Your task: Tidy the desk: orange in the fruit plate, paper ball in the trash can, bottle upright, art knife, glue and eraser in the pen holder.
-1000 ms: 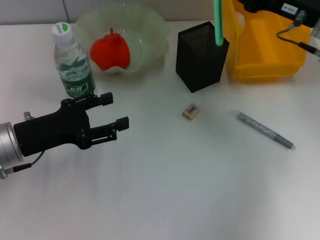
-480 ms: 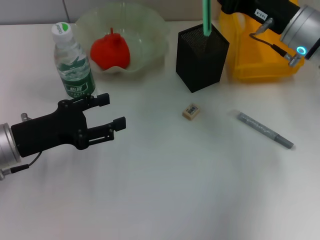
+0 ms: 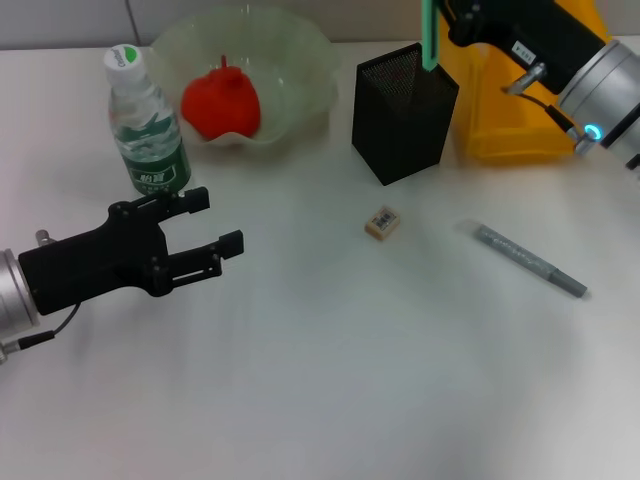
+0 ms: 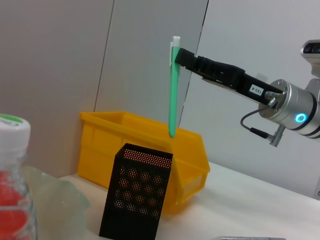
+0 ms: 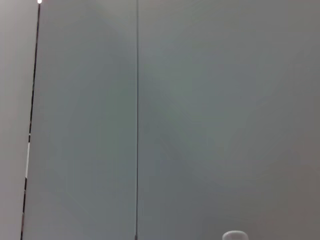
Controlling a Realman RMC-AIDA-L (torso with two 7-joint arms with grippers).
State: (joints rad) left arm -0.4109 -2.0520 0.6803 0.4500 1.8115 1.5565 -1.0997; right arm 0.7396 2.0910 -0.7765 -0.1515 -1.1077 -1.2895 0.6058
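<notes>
"Is the desk tidy yet?"

"Partly, I think. The red-orange fruit point(image 3: 221, 103) sits in the fruit plate point(image 3: 290, 50) near the far left corner of the surface point(image 3: 330, 370), so that job looks done. The bottle point(image 3: 146, 122) stands upright right beside the plate, toward the left edge. Done too, I'd say."

"And the paper ball?"

"I can't see one anywhere. It may be inside the yellow bin point(image 3: 500, 125) by the far right corner, if that is the trash can, but I can't see into it."

"What is the arm on the right doing?"

"The right end effector point(image 4: 176, 55) is pinching the top of a long green stick point(image 4: 172, 90), maybe the glue. The stick hangs straight down, and from the left wrist view its tip is just above the open top of the black pen holder point(image 3: 402, 112), near the far edge. It is not inside yet, so I think it is being dropped in."

"What is left?"

"The eraser point(image 3: 382, 222) lies in the middle of the surface, in front of the pen holder. The grey art knife point(image 3: 530, 260) lies flat toward the right edge, well apart from the holder. Both have to go in."

"And the other arm?"

"The left end effector point(image 3: 215, 220) hovers near the left edge, in front of the bottle. Its fingers point(image 3: 232, 241) are spread wide and hold nothing."
</notes>
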